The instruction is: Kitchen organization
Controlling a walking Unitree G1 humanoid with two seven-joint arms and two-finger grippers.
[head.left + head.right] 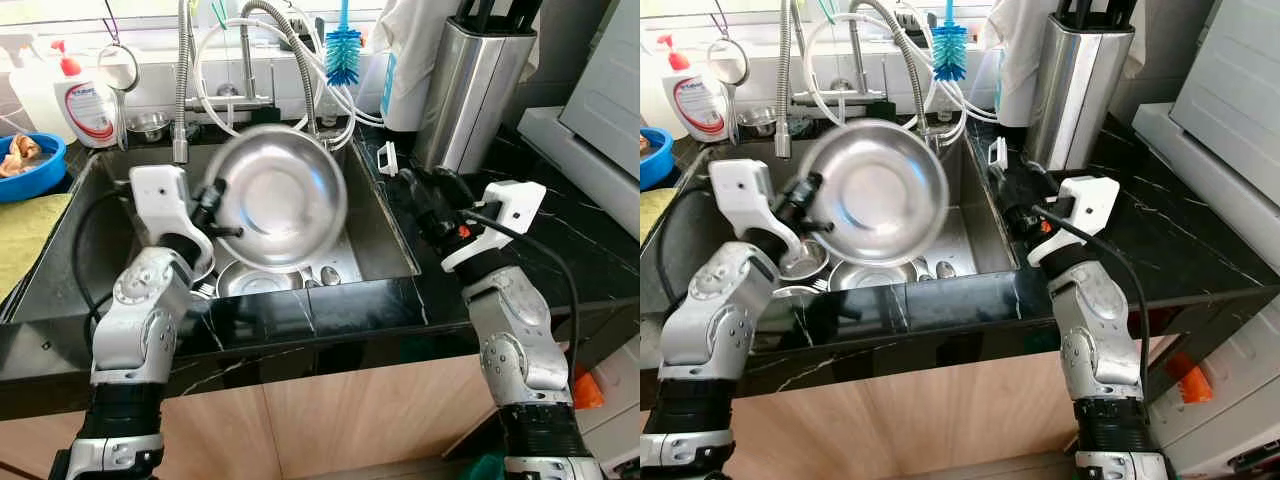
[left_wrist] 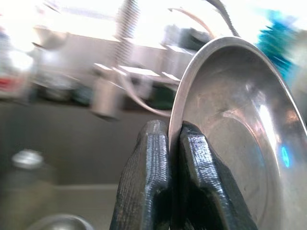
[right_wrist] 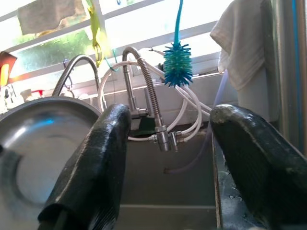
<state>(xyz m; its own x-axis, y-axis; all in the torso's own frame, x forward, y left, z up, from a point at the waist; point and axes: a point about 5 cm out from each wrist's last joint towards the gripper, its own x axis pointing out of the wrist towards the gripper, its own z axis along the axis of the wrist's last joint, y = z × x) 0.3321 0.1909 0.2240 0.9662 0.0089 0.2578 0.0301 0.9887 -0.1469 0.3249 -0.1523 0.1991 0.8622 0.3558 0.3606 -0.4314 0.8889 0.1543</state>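
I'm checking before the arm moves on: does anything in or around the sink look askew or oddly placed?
The steel bowl is the odd one: it hangs over the sink tipped on edge, pinched at its rim by the left claw, its outline blurred. More steel dishes lie below. The right claw hangs open above the counter.

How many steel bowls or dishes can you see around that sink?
At least 3: a big steel bowl held in the left pincer, two smaller bowls lying in the sink. More may hide underneath.
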